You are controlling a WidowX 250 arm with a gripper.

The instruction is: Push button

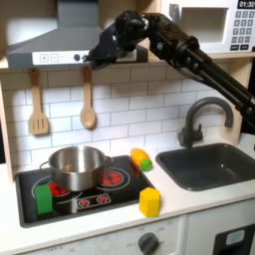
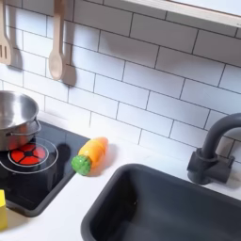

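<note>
One black robot arm (image 1: 189, 55) slants down from the first exterior view's right edge to the grey range hood (image 1: 60, 45) at upper left. Its gripper (image 1: 92, 58) sits at the hood's front panel, where a row of small white buttons (image 1: 62, 57) runs along the lower edge; the tip is right beside them, but contact cannot be made out. How wide the jaws stand cannot be told, and nothing is seen in them.

The wall is glossy white brick tile (image 2: 141, 75). One dark rectangular sink (image 1: 211, 164) is sunk in the white counter, with one dark curved faucet (image 2: 215, 151) behind it. One black stovetop (image 1: 80, 189) carries red burner rings, and one shiny round metal pot (image 1: 77, 166) stands on it.

Two wooden utensils hang on the tiles: a slotted spatula (image 1: 38, 105) and a spoon (image 1: 88, 100). One toy carrot (image 2: 90, 154), orange with a green end, lies on the counter between stove and sink. One yellow block (image 1: 149, 201) stands near the stove's front corner, and one green block (image 1: 44, 199) stands on the stovetop's left in the first exterior view.
</note>
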